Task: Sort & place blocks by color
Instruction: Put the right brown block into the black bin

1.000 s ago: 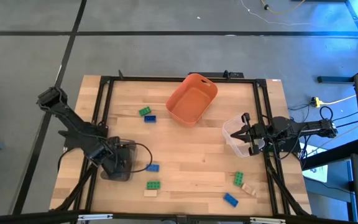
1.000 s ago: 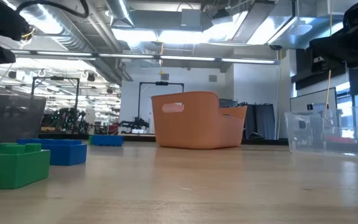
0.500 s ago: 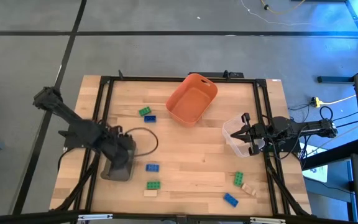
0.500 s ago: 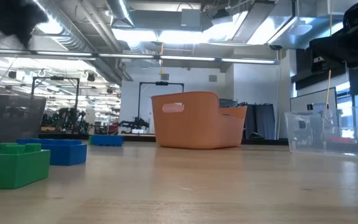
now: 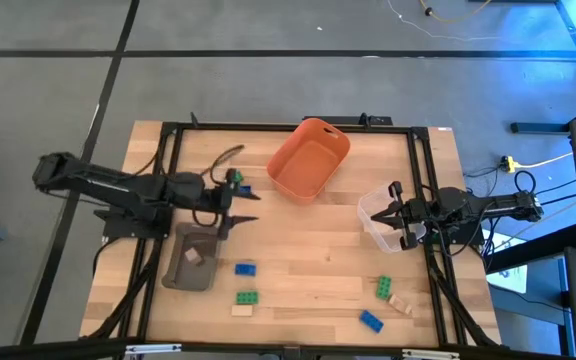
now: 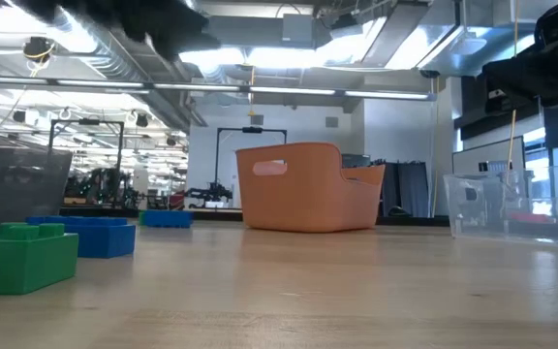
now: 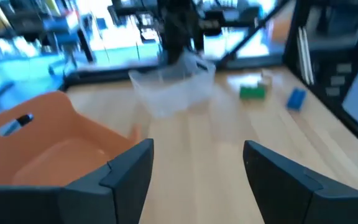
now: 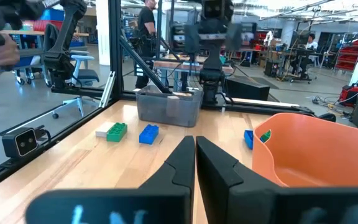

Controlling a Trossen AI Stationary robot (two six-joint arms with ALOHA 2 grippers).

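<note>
Small studded blocks lie on the table. A green block (image 5: pixel 233 178) and a blue block (image 5: pixel 241 190) sit by the orange bin. A blue block (image 5: pixel 245 268), a green block (image 5: pixel 247 297) and a tan block (image 5: pixel 241 311) lie near the grey-brown tray. A green block (image 5: pixel 382 288), a tan block (image 5: pixel 400 302) and a blue block (image 5: pixel 370 320) are at the near right. One tan block (image 5: pixel 194 257) lies inside the tray. My left gripper (image 5: pixel 240 208) (image 7: pixel 197 149) is open and empty, pointing toward the table's right beside the green and blue pair. My right gripper (image 5: pixel 398 215) (image 8: pixel 195 155) is shut, over the clear bin.
The orange bin (image 5: pixel 310 158) stands at the far middle. The clear bin (image 5: pixel 376 222) is at the right and the grey-brown tray (image 5: pixel 190 265) at the near left. A black frame (image 5: pixel 268 127) rims the table. Bare wood (image 5: pixel 308 260) lies in the middle.
My left arm has swung up from over the grey-brown tray toward the table's far edge and middle, turning until its fingers point to the right. A tan block now shows inside the tray where the gripper stood before.
</note>
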